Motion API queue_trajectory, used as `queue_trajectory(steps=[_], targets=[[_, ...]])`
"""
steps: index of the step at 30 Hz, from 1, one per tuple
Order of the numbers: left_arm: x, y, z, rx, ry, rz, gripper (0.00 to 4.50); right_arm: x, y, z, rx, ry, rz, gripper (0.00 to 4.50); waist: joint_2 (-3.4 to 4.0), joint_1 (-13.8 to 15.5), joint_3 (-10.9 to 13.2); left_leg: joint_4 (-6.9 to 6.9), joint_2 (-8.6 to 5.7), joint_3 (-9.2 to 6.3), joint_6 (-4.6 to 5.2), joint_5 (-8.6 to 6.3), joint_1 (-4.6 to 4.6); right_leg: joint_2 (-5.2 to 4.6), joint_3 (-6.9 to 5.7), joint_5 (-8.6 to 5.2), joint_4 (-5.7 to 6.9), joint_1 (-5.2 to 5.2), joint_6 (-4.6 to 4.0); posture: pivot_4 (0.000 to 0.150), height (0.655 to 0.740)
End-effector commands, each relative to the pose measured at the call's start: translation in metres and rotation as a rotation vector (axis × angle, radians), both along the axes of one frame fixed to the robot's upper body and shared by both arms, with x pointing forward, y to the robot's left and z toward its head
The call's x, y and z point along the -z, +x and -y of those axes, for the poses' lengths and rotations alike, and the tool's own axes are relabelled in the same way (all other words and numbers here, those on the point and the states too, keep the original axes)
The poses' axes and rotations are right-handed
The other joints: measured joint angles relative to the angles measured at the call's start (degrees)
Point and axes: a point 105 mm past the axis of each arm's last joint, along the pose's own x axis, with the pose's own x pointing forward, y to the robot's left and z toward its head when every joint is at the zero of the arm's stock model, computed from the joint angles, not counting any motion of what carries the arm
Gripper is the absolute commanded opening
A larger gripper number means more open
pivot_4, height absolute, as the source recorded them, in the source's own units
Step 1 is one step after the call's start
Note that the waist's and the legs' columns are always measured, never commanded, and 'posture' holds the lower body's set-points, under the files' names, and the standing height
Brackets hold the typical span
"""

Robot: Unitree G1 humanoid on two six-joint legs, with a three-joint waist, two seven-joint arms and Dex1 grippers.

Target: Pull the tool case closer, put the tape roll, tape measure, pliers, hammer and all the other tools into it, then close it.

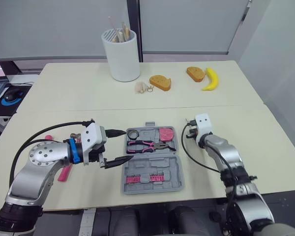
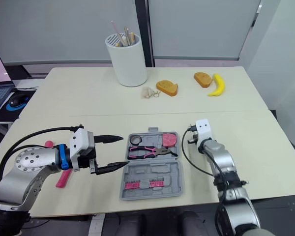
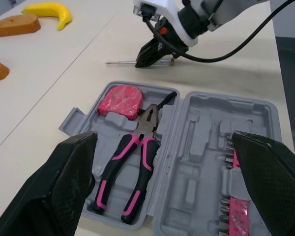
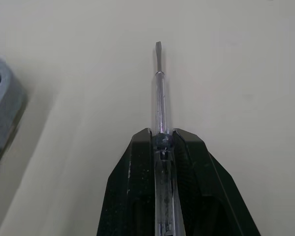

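The grey tool case point(image 1: 174, 169) lies open at the table's front middle. In it are pink-handled pliers point(image 1: 146, 145), a pink tape measure point(image 1: 166, 133), a black tape roll point(image 1: 132, 134) and a pink bit rack point(image 1: 143, 178). My left gripper point(image 1: 122, 146) is open just left of the case, its fingers point(image 3: 64, 191) pointing at it. Just right of the case, my right gripper point(image 4: 161, 135) is shut on a clear-handled screwdriver point(image 4: 159, 83) that lies low over the table. A pink tool handle point(image 1: 64, 173) lies partly hidden under my left arm.
At the back stand a white utensil holder point(image 1: 121, 56), two bread slices point(image 1: 160, 82) point(image 1: 195, 73), a banana point(image 1: 211, 79) and a small keyring point(image 1: 143, 87). A laptop and mouse point(image 1: 12, 95) sit on a side desk at the left.
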Motion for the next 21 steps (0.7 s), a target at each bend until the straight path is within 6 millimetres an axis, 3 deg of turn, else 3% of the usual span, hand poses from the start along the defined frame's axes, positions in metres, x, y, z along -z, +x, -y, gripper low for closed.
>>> queue_trajectory(steps=[1,6,11,16,21], targets=[[-0.004,-0.011,0.010,0.078,0.013,0.017,4.50,-0.021,-0.025,0.010,0.021,0.017,0.057,0.32,0.01,0.0,0.0,0.01,0.00,0.00,0.00,0.00,0.01,0.00,0.00,0.00,0.00,0.00,0.00,0.150,0.7337],[0.003,-0.024,0.016,0.156,0.029,-0.025,4.50,-0.020,-0.068,0.011,0.011,0.030,0.024,0.32,0.01,0.0,0.0,0.00,-0.02,0.01,0.00,0.00,0.01,0.01,0.01,-0.02,0.00,0.00,0.03,0.150,0.7337],[0.009,-0.035,0.025,0.234,0.045,-0.034,4.50,-0.015,-0.092,0.007,0.042,0.066,-0.008,0.32,0.01,-0.1,0.0,-0.01,0.02,-0.02,0.00,0.00,0.06,0.04,0.02,-0.08,-0.01,0.00,0.13,0.150,0.7337],[0.008,-0.036,0.033,0.262,0.044,-0.034,4.50,-0.006,-0.103,-0.003,0.040,0.086,-0.037,0.32,0.01,-0.1,0.0,-0.01,0.01,-0.02,0.00,0.00,0.05,0.07,0.03,-0.16,-0.02,0.00,0.28,0.150,0.7337],[0.007,-0.035,0.035,0.262,0.042,-0.036,4.50,0.001,-0.102,-0.006,0.059,0.098,-0.042,0.32,0.01,-0.1,0.0,-0.01,-0.02,0.00,0.00,0.00,0.05,0.08,0.04,-0.18,-0.02,0.00,0.30,0.150,0.7337]])
